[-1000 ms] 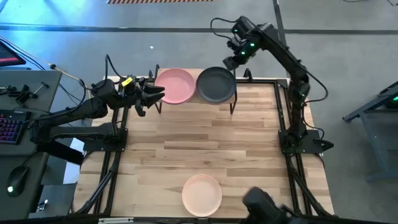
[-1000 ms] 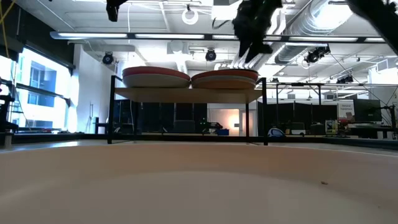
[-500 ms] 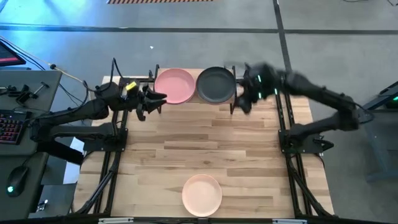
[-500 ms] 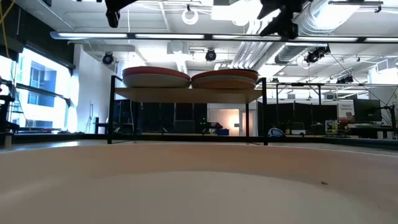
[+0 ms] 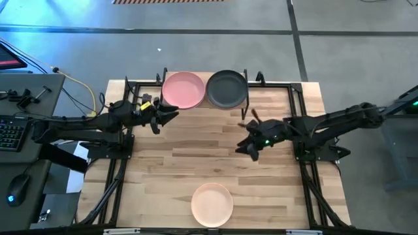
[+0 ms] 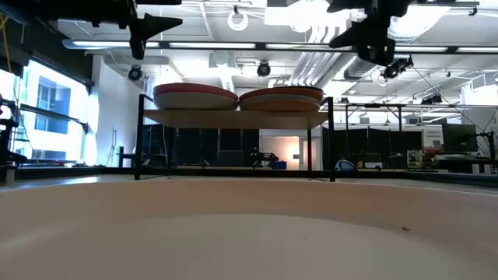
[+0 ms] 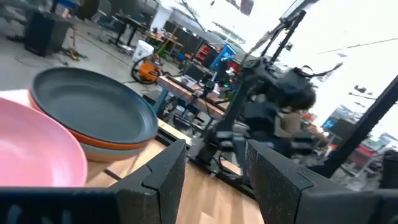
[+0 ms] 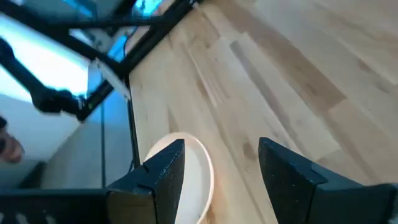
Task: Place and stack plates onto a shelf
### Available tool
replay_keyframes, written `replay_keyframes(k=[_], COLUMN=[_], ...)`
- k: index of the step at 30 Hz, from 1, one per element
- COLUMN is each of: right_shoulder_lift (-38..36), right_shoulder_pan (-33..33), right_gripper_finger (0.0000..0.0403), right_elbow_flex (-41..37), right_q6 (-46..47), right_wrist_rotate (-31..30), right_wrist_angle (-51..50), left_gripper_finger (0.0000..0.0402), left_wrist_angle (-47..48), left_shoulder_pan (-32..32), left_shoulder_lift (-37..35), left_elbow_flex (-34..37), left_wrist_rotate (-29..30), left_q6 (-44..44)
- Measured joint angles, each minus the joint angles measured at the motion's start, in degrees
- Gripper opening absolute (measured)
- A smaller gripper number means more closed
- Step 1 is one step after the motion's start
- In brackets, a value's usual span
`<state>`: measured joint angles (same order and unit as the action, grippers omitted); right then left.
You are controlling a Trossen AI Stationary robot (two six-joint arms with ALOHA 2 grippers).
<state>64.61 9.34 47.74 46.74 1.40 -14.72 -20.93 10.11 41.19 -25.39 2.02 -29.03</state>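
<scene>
The shelf [image 6: 233,117] stands at the table's far edge and carries two stacks of plates. A pink plate [image 5: 183,89] tops the left stack. A dark grey plate [image 5: 226,88] tops the right one, with an orange plate [image 7: 115,147] under it. A cream-peach plate [image 5: 211,203] lies flat on the table by the near edge. My left gripper [image 5: 174,115] hovers open just left of and nearer than the shelf, pointing at it. My right gripper [image 5: 243,139] hovers open over the table's middle right, pointing toward the cream-peach plate [image 8: 189,180].
Black frame rails [image 5: 297,124] run along both sides of the table. Bare wood [image 5: 196,150] lies between the shelf and the cream-peach plate. A desk with a keyboard [image 5: 10,130] stands left of the table.
My right arm has swung from above and behind the shelf's right end, round its right side, toward the near edge and down, and now hangs over the table's middle right. My left gripper has drifted a little toward the near edge. The plates have not moved.
</scene>
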Motion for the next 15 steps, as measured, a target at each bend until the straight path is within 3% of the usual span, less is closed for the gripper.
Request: replay_keyframes(k=[7, 12, 15], right_shoulder_lift=[14.71, 25.44, 31.45], right_shoulder_pan=[5.95, 8.97, 10.75], right_gripper_finger=[0.0186, 0.0186, 0.0186], right_elbow_flex=[7.90, 14.67, 18.22], right_q6=[-13.73, -13.12, -6.30], right_wrist_rotate=[3.98, 5.67, 5.86], right_wrist_angle=[-2.71, -2.96, -4.03], left_gripper_finger=[0.0156, 0.0156, 0.0156], left_wrist_angle=[0.02, 0.04, 0.31], left_shoulder_pan=[0.00, 0.00, 0.00], left_shoulder_lift=[0.00, 0.00, 0.00], left_elbow_flex=[0.00, 0.00, 0.00], left_wrist_rotate=[1.92, 1.91, 1.90], left_q6=[0.74, 0.76, 0.76])
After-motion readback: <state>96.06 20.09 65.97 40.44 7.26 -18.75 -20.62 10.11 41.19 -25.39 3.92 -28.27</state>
